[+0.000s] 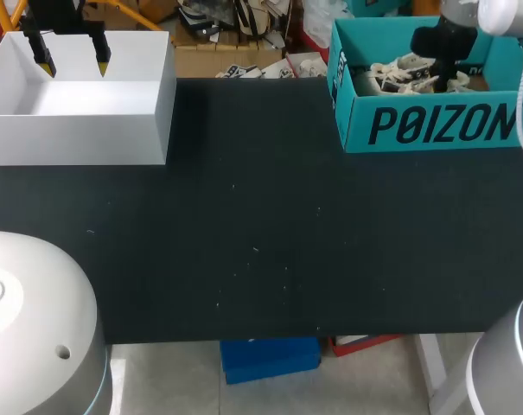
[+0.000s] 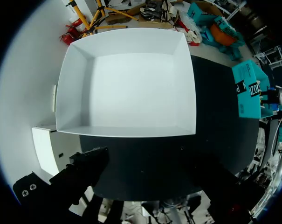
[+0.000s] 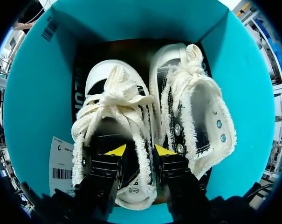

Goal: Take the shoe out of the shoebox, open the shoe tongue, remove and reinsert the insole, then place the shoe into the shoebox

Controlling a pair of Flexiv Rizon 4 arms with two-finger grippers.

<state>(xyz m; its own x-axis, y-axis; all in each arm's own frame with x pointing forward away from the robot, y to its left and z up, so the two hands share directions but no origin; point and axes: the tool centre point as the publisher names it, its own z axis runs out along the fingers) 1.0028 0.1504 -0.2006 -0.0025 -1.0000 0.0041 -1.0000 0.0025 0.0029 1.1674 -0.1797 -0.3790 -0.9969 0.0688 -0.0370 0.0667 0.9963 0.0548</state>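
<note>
**A:** Status, left to right?

**B:** The white box point(image 1: 79, 121) sits on the table's point(image 1: 261, 233) far left corner. The left gripper point(image 1: 73, 60) hangs over its back half with both yellow tips pointing down.

**A:** Jaw state?

**B:** Spread wide and clear of the box walls. In the left wrist view the white box point(image 2: 127, 84) is straight ahead, seen down onto its bare floor. The shoebox point(image 2: 249, 91) is well off to the side, across the dark mat.

**A:** And the middle of the table?

**B:** Just the black mat between the two boxes.

**A:** Right side?

**B:** The teal shoebox point(image 1: 434, 125) is on the far right corner with its open top facing up. The right arm comes down into it from above. The head view shows only pale laces and canvas around the arm, and the tips are hidden.

**A:** Right wrist view?

**B:** It looks straight down into the shoebox point(image 3: 38, 93). Two high-tops with frayed cream edges lie side by side and touching, toes pointing away from the right gripper point(image 3: 140, 150). The shoe point(image 3: 113, 107) is upright with its laces tied. The other shoe point(image 3: 196, 116) is tipped onto its side, eyelets showing. A white tag point(image 3: 61, 163) lies against the box wall beside the shoe.

**A:** Pincer?

**B:** It's narrowed down. One tip is inside the shoe's opening and the other is in the gap between the pair. The shoe's frayed collar wall is in the space between them, with the tips still closing around it, so it's not yet clamped on that collar. The shoe sits on the box floor.
</note>
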